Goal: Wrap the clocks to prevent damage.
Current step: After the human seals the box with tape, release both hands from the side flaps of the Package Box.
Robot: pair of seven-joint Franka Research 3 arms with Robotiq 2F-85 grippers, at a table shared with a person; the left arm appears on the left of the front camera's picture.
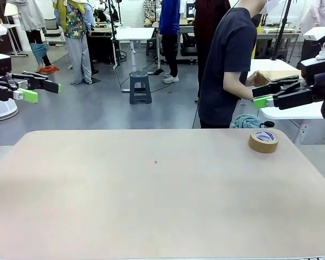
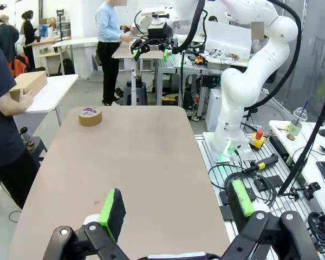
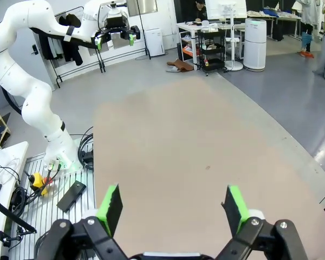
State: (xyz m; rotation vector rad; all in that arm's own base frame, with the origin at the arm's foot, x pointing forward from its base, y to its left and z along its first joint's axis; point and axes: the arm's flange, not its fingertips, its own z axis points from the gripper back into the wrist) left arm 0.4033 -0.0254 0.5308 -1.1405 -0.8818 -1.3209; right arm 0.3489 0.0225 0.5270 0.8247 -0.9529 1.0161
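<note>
No readable text anywhere. Brown tape roll (image 1: 263,141) on the counter (image 1: 151,200) has a white core label with blue print, too small and blurred to read in the front view; same roll in the left wrist view (image 2: 90,115), label also illegible. No numbers, brands or signs legible.

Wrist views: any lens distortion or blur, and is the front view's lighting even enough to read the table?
Front view: soft, even light on the table, no hard shadows or glare; tape roll sharp. Left wrist view: wide-angle bending of the table edges; open left end effector slightly soft up close. Right wrist view: same curving; open right end effector reasonably crisp.
</note>
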